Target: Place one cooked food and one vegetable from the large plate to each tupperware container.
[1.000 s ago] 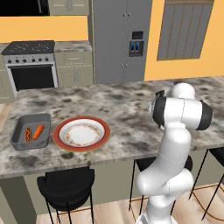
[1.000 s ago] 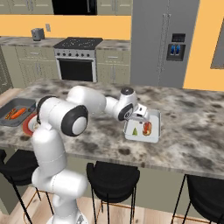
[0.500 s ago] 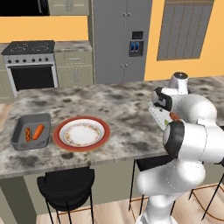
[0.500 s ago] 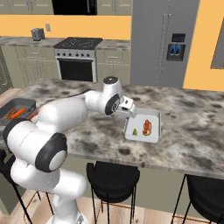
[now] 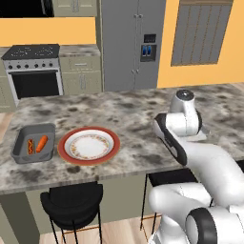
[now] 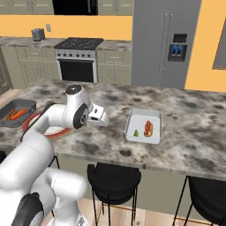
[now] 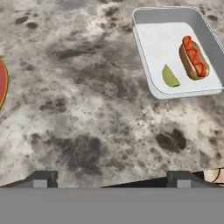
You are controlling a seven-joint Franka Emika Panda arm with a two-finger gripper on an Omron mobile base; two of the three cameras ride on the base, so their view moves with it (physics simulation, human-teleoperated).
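While our gripper (image 7: pixel 109 177) is hovering wide open and holding nothing above the mottled granite counter (image 7: pixel 87 109), we are seeing black stools (image 6: pixel 114 178) nearest. Farther left are lying the round red-rimmed large plate (image 5: pixel 89 146) and the dark grey tub (image 5: pixel 32 142); right, the pale tub (image 6: pixel 144 126) is holding a hot dog (image 7: pixel 194 57) and a green wedge (image 7: pixel 169 77).

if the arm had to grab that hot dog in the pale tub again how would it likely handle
The hot dog looks soft, so a tight pinch would probably dent the bun. Its long rounded shape may roll or twist between the fingers. It lies loose in the pale tub beside a green wedge, so a push would likely slide it.
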